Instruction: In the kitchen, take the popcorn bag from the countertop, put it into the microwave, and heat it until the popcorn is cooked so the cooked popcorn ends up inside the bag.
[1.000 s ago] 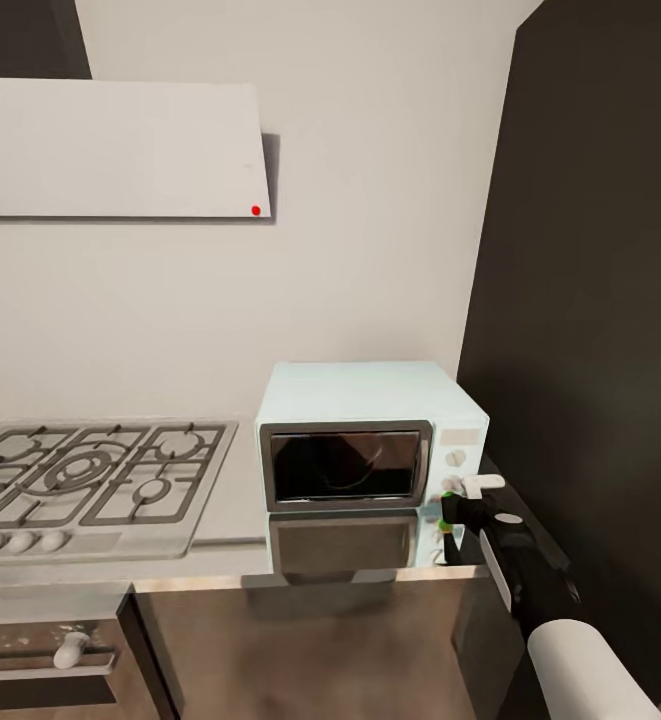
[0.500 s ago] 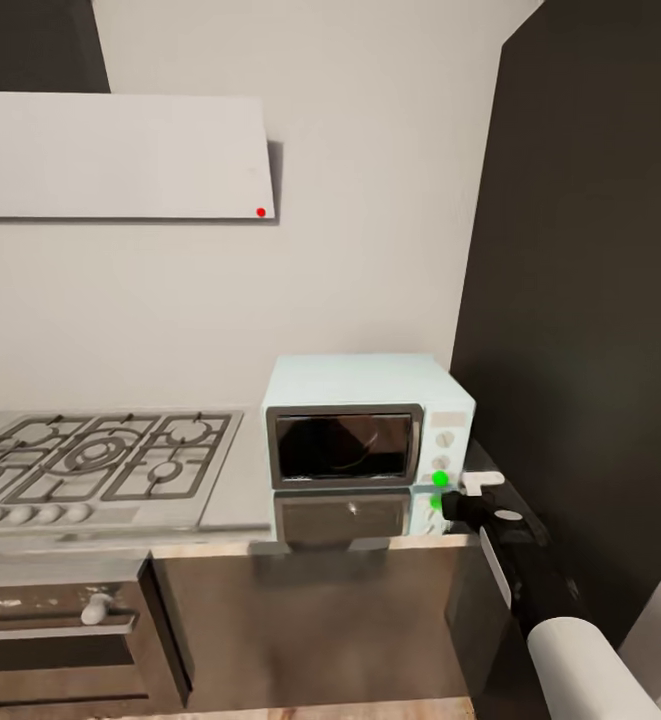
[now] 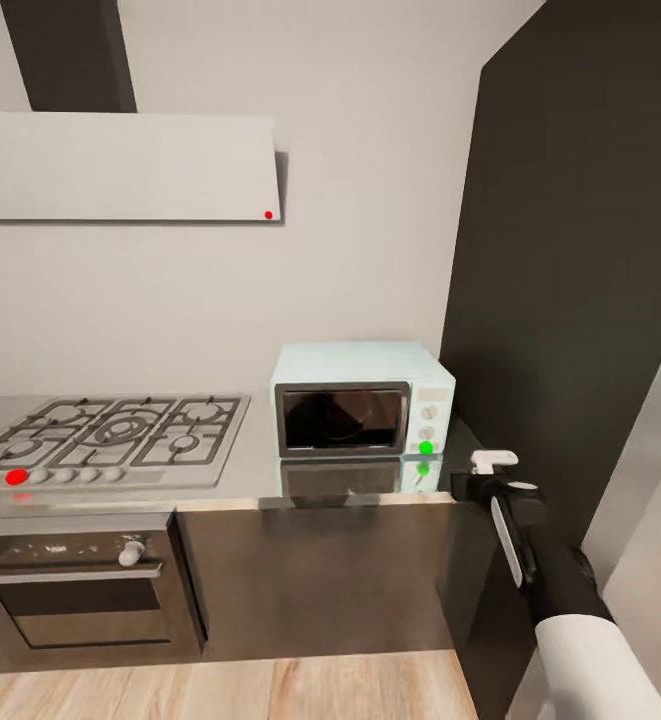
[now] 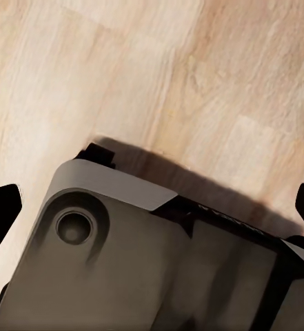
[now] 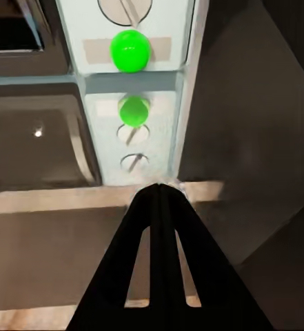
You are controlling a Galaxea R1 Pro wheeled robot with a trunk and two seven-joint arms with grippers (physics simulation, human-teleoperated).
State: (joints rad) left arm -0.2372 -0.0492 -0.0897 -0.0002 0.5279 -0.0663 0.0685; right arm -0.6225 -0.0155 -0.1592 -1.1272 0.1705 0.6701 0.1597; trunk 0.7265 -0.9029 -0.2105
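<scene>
Here the microwave [image 3: 362, 400] stands on the countertop [image 3: 255, 470] beside the gas hob [image 3: 110, 435], door shut, its dark glass hiding whatever is inside (green light [image 5: 130, 49] lit). The right gripper [image 5: 160, 196] points at it, fingers pressed together. The left wrist view shows wood floor [image 4: 165, 76]; left gripper fingers [image 4: 0, 214] are spread.

Evenly lit, soft and slightly blurry throughout. Mirror-like countertop [image 3: 260, 470] reflecting the microwave [image 3: 362, 399] and its glowing green light [image 3: 426, 447]. Dark soft shadow on the wood floor [image 4: 193, 83].
</scene>
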